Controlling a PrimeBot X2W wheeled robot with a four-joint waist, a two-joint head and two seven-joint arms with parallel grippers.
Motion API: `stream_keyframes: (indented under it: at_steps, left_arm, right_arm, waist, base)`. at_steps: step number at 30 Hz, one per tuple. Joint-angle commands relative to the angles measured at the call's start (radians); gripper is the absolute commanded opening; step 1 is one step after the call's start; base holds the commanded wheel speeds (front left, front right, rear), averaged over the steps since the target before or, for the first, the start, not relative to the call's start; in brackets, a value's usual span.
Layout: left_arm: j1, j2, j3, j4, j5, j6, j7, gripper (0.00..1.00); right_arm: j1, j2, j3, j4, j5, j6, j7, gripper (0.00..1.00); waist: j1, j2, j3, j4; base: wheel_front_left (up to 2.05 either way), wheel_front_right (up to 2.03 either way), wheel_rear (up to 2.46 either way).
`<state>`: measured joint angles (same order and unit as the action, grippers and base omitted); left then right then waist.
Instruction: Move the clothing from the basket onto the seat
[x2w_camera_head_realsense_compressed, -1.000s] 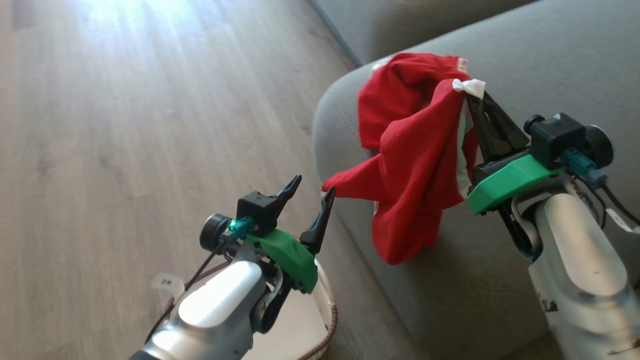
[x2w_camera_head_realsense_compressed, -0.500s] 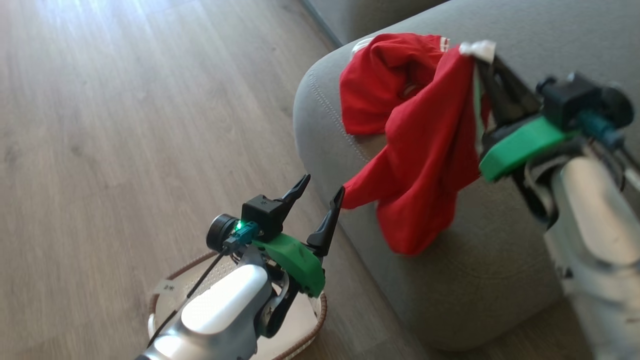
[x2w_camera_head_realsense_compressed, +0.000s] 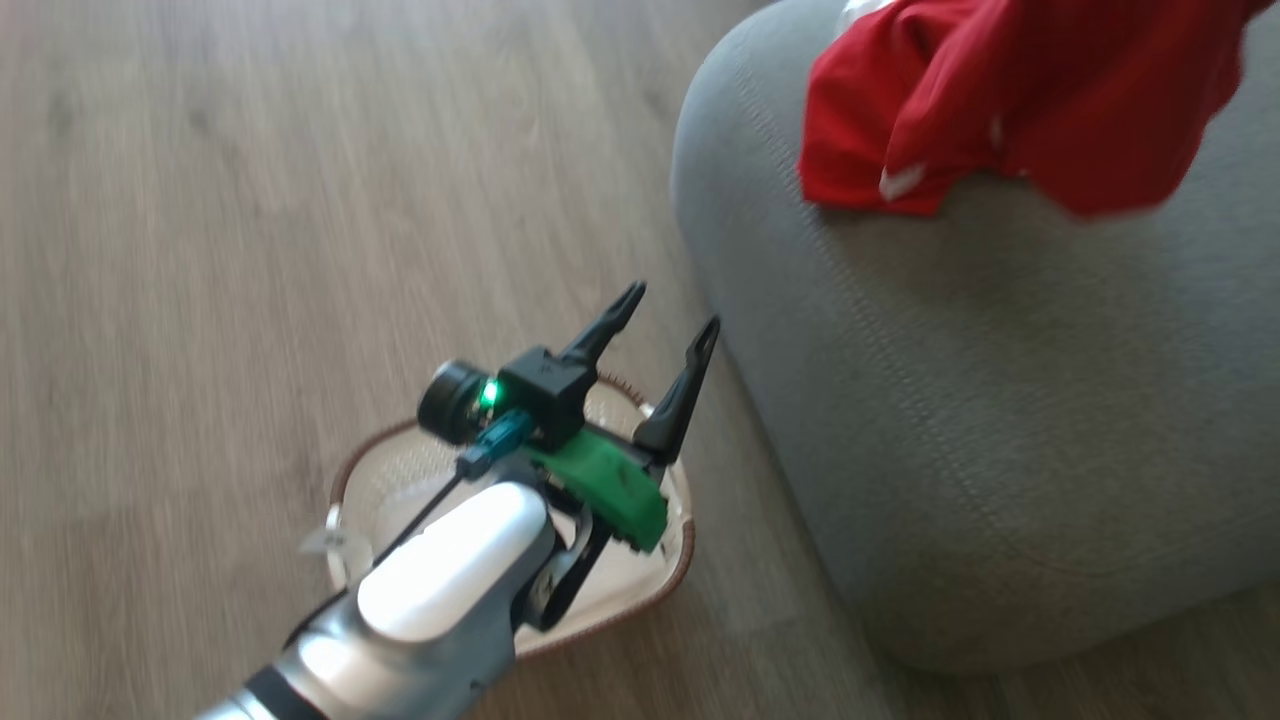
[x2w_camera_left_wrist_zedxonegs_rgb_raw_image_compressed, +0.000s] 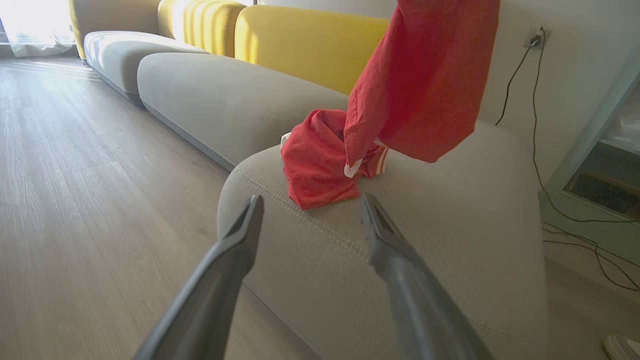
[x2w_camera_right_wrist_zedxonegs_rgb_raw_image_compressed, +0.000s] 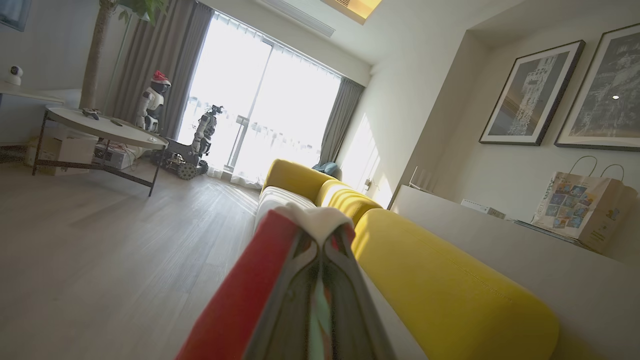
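Note:
My left gripper (x2w_camera_head_realsense_compressed: 672, 308) is open above the cream basket (x2w_camera_head_realsense_compressed: 392, 468), which sits on the floor against the grey seat (x2w_camera_head_realsense_compressed: 960, 420), half hidden by my left arm. One red garment (x2w_camera_left_wrist_zedxonegs_rgb_raw_image_compressed: 316, 162) with white trim lies bunched on the seat's (x2w_camera_left_wrist_zedxonegs_rgb_raw_image_compressed: 425, 235) rounded end. A second red garment (x2w_camera_left_wrist_zedxonegs_rgb_raw_image_compressed: 425, 80) hangs above it, its hem just over the cushion. My right gripper (x2w_camera_right_wrist_zedxonegs_rgb_raw_image_compressed: 318, 239) is shut on this garment's white edging (x2w_camera_right_wrist_zedxonegs_rgb_raw_image_compressed: 315, 219), with red fabric (x2w_camera_right_wrist_zedxonegs_rgb_raw_image_compressed: 235, 305) draped down its left side. My left gripper (x2w_camera_left_wrist_zedxonegs_rgb_raw_image_compressed: 312, 200) points at the seat, apart from both garments (x2w_camera_head_realsense_compressed: 1010, 90).
Yellow back cushions (x2w_camera_left_wrist_zedxonegs_rgb_raw_image_compressed: 305, 50) line the sofa behind the seat. A wall socket with a dangling cable (x2w_camera_left_wrist_zedxonegs_rgb_raw_image_compressed: 535, 37) is at the right. A low round table (x2w_camera_right_wrist_zedxonegs_rgb_raw_image_compressed: 107, 127) and wood floor (x2w_camera_head_realsense_compressed: 250, 220) lie to the left of the sofa.
The head camera has tilted down and shifted. My right gripper has lifted its garment higher, out of the head view, and the loose sleeve has left my left fingertip. The left gripper stays open.

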<state>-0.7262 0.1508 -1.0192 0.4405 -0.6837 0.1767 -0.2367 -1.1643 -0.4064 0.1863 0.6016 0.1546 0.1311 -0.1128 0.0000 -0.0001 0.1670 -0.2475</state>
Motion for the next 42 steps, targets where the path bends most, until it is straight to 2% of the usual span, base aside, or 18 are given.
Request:
stream_keyframes:
  at_steps: [1,8,13,16,24,33,34,35,36,37,38,42]
  left_arm:
    - [-0.060,0.020,0.027,-0.041,0.012,0.005,0.004,1.00]
    - [-0.137,0.033,0.009,-0.135,0.061,0.025,0.041,1.00]
    - [-0.177,0.031,0.000,-0.168,0.084,0.033,0.055,1.00]
    - [-0.191,0.031,-0.002,-0.174,0.092,0.038,0.059,1.00]
    - [-0.200,0.033,-0.008,-0.169,0.099,0.039,0.052,1.00]
    - [-0.200,0.030,-0.009,-0.151,0.092,0.037,0.044,1.00]
    - [-0.200,0.032,-0.009,-0.149,0.092,0.037,0.043,1.00]
    - [-0.200,0.033,-0.010,-0.146,0.091,0.036,0.042,1.00]
    - [-0.200,0.034,-0.010,-0.143,0.090,0.035,0.042,1.00]
    - [-0.199,0.035,-0.010,-0.141,0.089,0.034,0.042,1.00]
    - [-0.198,0.035,-0.010,-0.139,0.086,0.033,0.042,1.00]
    - [-0.190,0.042,-0.008,-0.130,0.077,0.031,0.040,1.00]
  right_arm:
    - [-0.042,-0.016,-0.013,-0.008,-0.006,0.000,0.009,0.00]
    - [-0.210,-0.077,-0.176,0.180,-0.084,0.000,-0.010,0.00]
    - [-0.215,-0.072,-0.278,0.278,-0.168,0.000,-0.061,0.00]
    - [-0.191,-0.046,-0.339,0.344,-0.215,0.000,-0.081,0.00]
    - [-0.130,0.004,-0.464,0.477,-0.315,0.000,-0.107,0.00]
    - [-0.111,0.041,-0.544,0.519,-0.396,0.000,-0.125,0.00]
    - [-0.112,0.047,-0.546,0.518,-0.403,0.000,-0.129,0.04]
    - [-0.112,0.053,-0.548,0.518,-0.408,0.000,-0.132,0.35]
    - [-0.110,0.059,-0.549,0.517,-0.412,0.000,-0.136,0.61]
    - [-0.108,0.064,-0.547,0.517,-0.416,0.000,-0.138,0.95]
    - [-0.106,0.070,-0.542,0.517,-0.420,0.000,-0.141,1.00]
    - [-0.096,0.095,-0.511,0.513,-0.414,0.000,-0.147,1.00]
  waist:
    - [0.0000,0.0001,0.079,0.059]
    - [0.0000,0.0001,0.249,0.140]
    - [0.0000,0.0001,0.340,0.188]
    - [0.0000,0.0001,0.381,0.203]
    - [0.0000,0.0001,0.427,0.217]
    - [0.0000,0.0001,0.434,0.200]
    - [0.0000,0.0001,0.431,0.196]
    - [0.0000,0.0001,0.427,0.191]
    - [0.0000,0.0001,0.422,0.186]
    - [0.0000,0.0001,0.415,0.181]
    - [0.0000,0.0001,0.408,0.176]
    - [0.0000,0.0001,0.370,0.156]
  base:
    - [0.00,0.00,0.00]
    - [0.00,0.00,0.00]
    - [0.00,0.00,0.00]
    - [0.00,0.00,0.00]
    - [0.00,0.00,0.00]
    - [0.00,0.00,0.00]
    - [0.00,0.00,0.00]
    - [0.00,0.00,0.00]
    - [0.00,0.00,0.00]
    - [0.00,0.00,0.00]
    - [0.00,0.00,0.00]
    - [0.00,0.00,0.00]
